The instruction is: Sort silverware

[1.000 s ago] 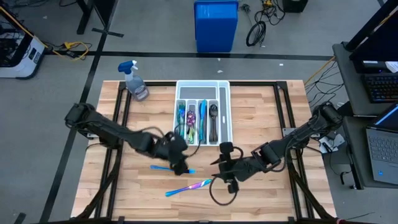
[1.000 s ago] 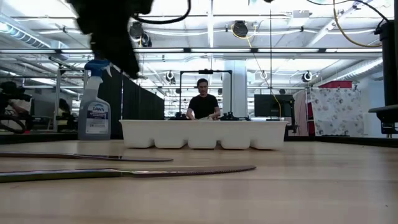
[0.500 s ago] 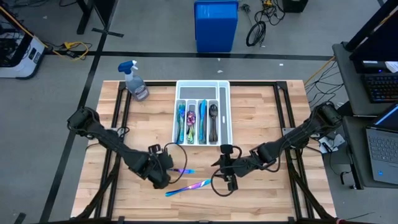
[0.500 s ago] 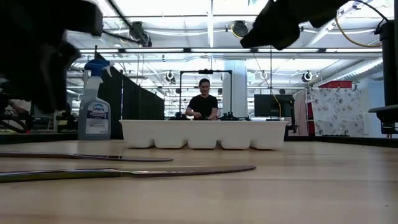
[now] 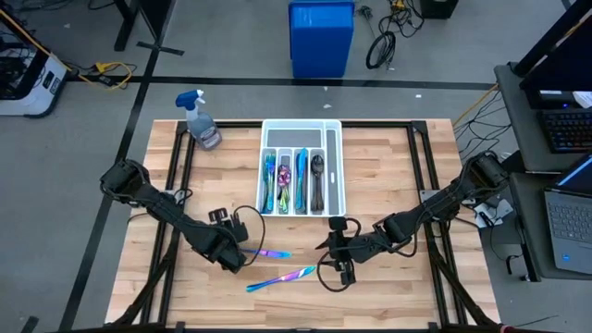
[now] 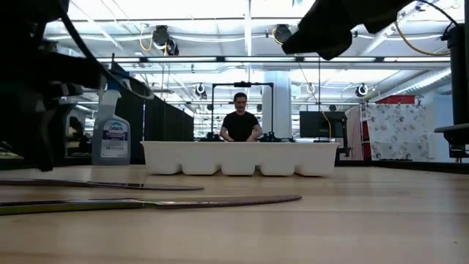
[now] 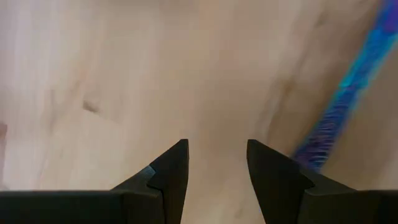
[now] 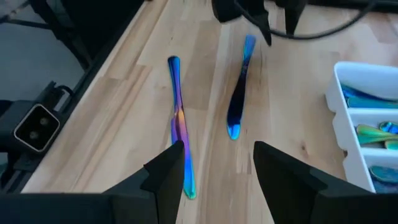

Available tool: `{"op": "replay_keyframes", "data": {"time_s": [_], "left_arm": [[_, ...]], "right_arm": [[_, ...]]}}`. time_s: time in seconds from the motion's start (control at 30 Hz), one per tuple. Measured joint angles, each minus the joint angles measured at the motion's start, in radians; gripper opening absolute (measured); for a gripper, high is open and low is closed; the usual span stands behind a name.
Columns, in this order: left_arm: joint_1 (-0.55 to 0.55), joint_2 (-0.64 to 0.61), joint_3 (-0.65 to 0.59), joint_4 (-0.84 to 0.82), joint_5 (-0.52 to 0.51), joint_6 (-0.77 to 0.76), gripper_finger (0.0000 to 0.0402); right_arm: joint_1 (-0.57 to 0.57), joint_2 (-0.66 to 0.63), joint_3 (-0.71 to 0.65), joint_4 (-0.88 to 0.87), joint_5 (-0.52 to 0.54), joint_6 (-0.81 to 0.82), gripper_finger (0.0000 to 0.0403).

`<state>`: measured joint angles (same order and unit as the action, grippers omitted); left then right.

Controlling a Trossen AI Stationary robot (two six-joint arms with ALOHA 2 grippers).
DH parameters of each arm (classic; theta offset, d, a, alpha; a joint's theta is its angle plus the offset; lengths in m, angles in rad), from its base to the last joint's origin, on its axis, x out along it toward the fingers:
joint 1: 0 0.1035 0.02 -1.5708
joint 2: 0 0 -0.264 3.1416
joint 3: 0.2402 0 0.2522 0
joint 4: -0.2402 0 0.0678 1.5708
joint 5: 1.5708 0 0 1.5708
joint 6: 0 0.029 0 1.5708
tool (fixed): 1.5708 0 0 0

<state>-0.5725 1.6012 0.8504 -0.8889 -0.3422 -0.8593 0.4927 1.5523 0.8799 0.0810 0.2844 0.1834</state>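
Two iridescent blue knives lie flat on the wooden table: one farther in, one nearer the front edge. My left gripper points steeply down just above the table at the farther knife's left end, open, with bare wood between its fingers and the knife beside one finger. My right gripper hovers open to the right of both knives, facing them. More silverware lies in the white tray.
A spray bottle stands at the far left corner. The tray sits at the far middle of the table. A blue bin stands on the floor beyond. A person is in the room behind.
My left gripper has come down and gone toward the table's left and near edges, from over the farther knife's middle to its left end, tipping steeper. My right gripper has sunk a little. Both knives lie where they were.
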Motion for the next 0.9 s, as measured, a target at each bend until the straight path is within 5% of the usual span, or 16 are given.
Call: {"op": "replay_keyframes", "data": {"time_s": [0.37, 0.9], "left_arm": [[-0.017, 0.000, -0.028, 0.144, 0.172, -0.036, 0.0148], [-0.024, 0.000, 0.038, 0.245, 0.214, -0.210, 0.0148]], "right_arm": [[0.000, 0.000, 0.000, 0.020, -0.002, -0.041, 0.0176], [0.000, 0.000, 0.000, 0.013, -0.002, -0.065, 0.0176]]}}
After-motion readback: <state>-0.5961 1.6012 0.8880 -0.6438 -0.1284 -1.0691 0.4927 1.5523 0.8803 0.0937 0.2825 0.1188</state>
